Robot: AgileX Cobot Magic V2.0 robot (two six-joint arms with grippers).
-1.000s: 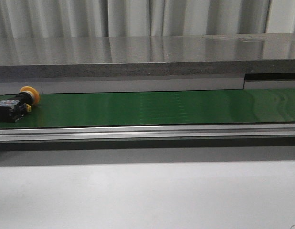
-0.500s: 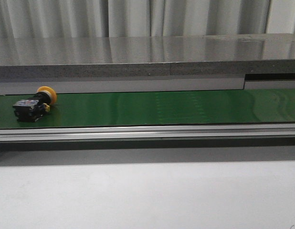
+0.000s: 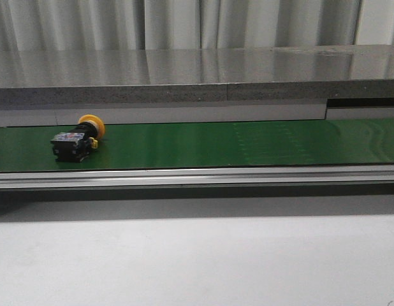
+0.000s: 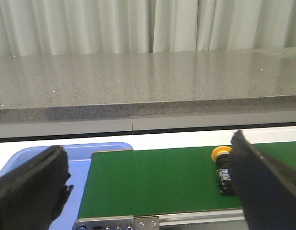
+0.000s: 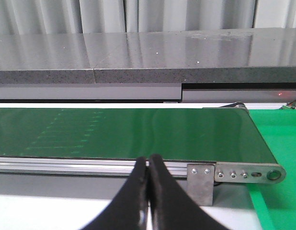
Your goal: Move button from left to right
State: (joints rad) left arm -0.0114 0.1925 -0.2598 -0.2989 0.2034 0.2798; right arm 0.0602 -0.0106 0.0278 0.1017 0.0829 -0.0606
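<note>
The button (image 3: 77, 139) lies on its side on the green conveyor belt (image 3: 216, 143) near its left end, yellow-orange head toward the back, black body toward the front. In the left wrist view the button (image 4: 222, 154) lies on the belt (image 4: 153, 177), partly hidden behind one black finger (image 4: 263, 187). My left gripper (image 4: 145, 163) is open wide and empty, short of the belt's near rail. My right gripper (image 5: 148, 163) is shut and empty, in front of the belt's right end (image 5: 138, 129). Neither gripper shows in the front view.
A grey stone ledge (image 3: 197, 76) runs behind the belt, with curtains beyond. An aluminium rail (image 3: 197, 176) edges the belt's front. A blue tray (image 4: 85, 158) sits at the belt's left end. A green surface (image 5: 277, 134) lies past its right end.
The button has travelled to the right along the belt, from the far left edge of the front view to about a fifth of the way across.
</note>
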